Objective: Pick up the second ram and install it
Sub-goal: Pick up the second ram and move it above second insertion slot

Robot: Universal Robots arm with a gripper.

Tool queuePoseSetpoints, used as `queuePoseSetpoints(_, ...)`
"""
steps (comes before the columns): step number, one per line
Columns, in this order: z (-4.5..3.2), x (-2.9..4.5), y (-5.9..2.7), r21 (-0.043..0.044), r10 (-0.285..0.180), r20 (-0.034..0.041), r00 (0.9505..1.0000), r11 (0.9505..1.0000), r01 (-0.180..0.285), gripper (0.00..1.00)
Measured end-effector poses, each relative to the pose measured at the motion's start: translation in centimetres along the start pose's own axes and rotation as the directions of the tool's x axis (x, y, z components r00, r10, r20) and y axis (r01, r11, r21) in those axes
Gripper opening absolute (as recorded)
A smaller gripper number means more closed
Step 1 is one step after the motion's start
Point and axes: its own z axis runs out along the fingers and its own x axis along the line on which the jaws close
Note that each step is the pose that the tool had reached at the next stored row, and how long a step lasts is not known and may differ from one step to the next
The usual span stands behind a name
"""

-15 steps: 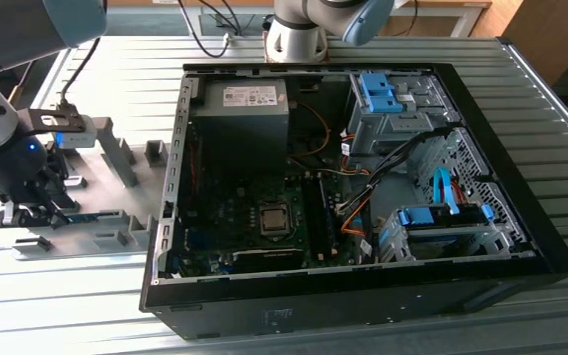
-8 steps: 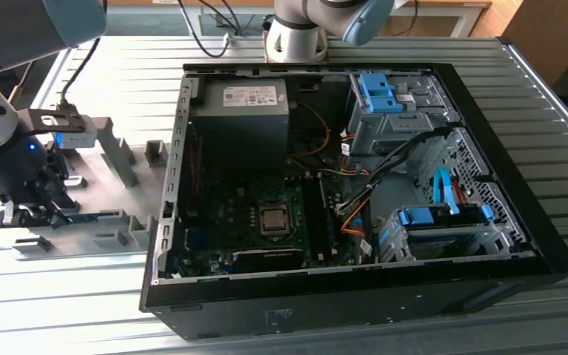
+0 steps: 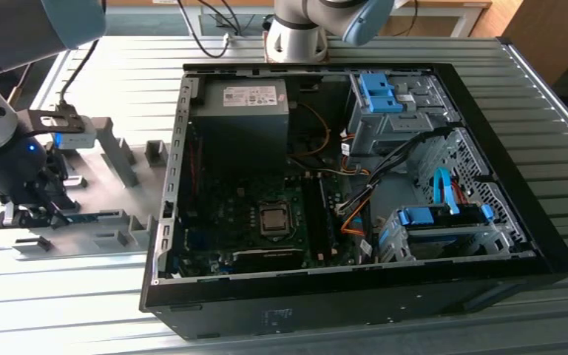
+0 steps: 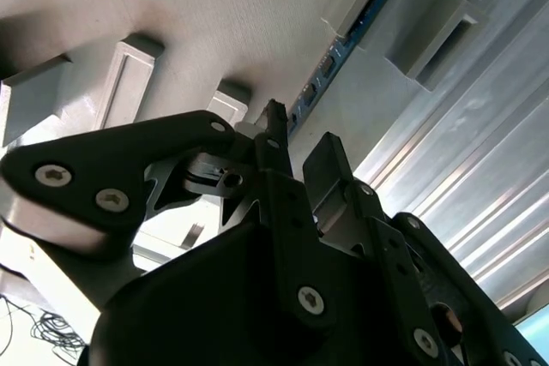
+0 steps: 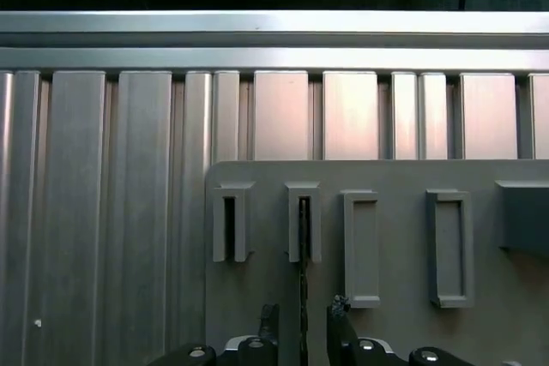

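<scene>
**A:** Starting at the exterior view's left, where is the arm?

**B:** The end effector (image 3: 35,216) is low over the grey holder plate (image 3: 106,188), which lies on the ribbed tabletop (image 3: 86,74). The second ram (image 3: 92,217) is just beside it. It is a thin blue-green stick standing on edge in the plate's blocks.

**A:** Has it been grasped?

**B:** I judge not yet. In the first wrist view the stick (image 5: 303,255) runs edge-on out of a slotted block (image 5: 303,222) and passes between the two fingers (image 5: 339,310). A sliver of grey plate shows on either side of it. So the end effector (image 5: 304,315) is spread and straddles the ram, apart from it. The second wrist view agrees: the end effector (image 4: 298,147) has both tips at the near end of the stick (image 4: 352,32) with a gap between them.

**A:** And further right?

**B:** The open computer case (image 3: 363,303) lies on its side, right next to the holder. Inside it is the motherboard (image 3: 234,214), with long dark memory slots (image 3: 316,214) beside the processor socket. I cannot tell whether one of them already holds a stick.

**A:** So how far along is the job?

**B:** Early, in my judgement. The end effector is lined up over the ram, which sits in its holder, ungrasped. The closing, the lift, the carry across to the case and the seating in a slot are all left to do.
</scene>
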Motion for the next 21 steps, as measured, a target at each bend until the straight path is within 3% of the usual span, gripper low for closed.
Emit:
queuePoseSetpoints(6,0.98,0.01,0.05,-0.0003,0.000,-0.0001,1.0000,1.0000,0.000,0.36)
queuePoseSetpoints(10,1.00,0.00,0.03,-0.0002,0.000,0.0000,1.0000,1.0000,0.000,0.34)
queuePoseSetpoints(11,1.01,0.00,-0.02,-0.0002,0.000,0.0000,1.0000,1.0000,0.000,0.27)
queuePoseSetpoints(20,1.05,0.01,-0.13,-0.0004,0.000,-0.0002,1.0000,1.0000,0.000,0.26)
queuePoseSetpoints(21,1.06,0.01,-0.13,-0.0003,0.000,-0.0001,1.0000,1.0000,0.000,0.19)
